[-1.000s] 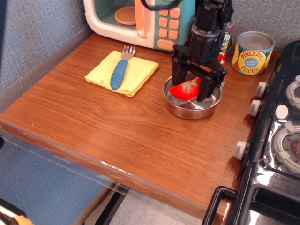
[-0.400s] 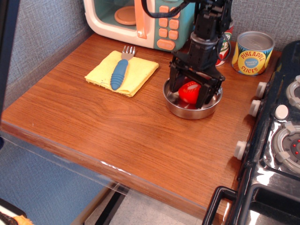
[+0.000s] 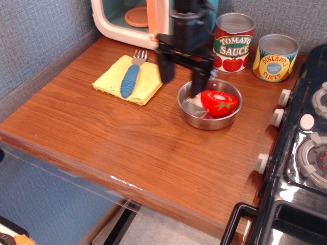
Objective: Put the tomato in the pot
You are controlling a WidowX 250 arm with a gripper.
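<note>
The red toy tomato (image 3: 219, 102) lies inside the shallow steel pot (image 3: 204, 120) on the wooden counter, leaning against its right side, green leaf mark facing me. My gripper (image 3: 181, 75) is open and empty, raised above the counter just left of the pot. Its right finger hangs over the pot's left rim, its left finger over the edge of the yellow cloth. It looks blurred.
A yellow cloth (image 3: 148, 81) with a blue-handled fork (image 3: 130, 79) lies to the left. A toy microwave (image 3: 135, 20) stands at the back. A Tomato Sauce can (image 3: 233, 43) and a Pineapple Slices can (image 3: 276, 57) stand behind the pot. A black stove (image 3: 301, 153) borders the right.
My gripper let go of the tomato, which now rests in the pot. The gripper rose and moved left, off the pot.
</note>
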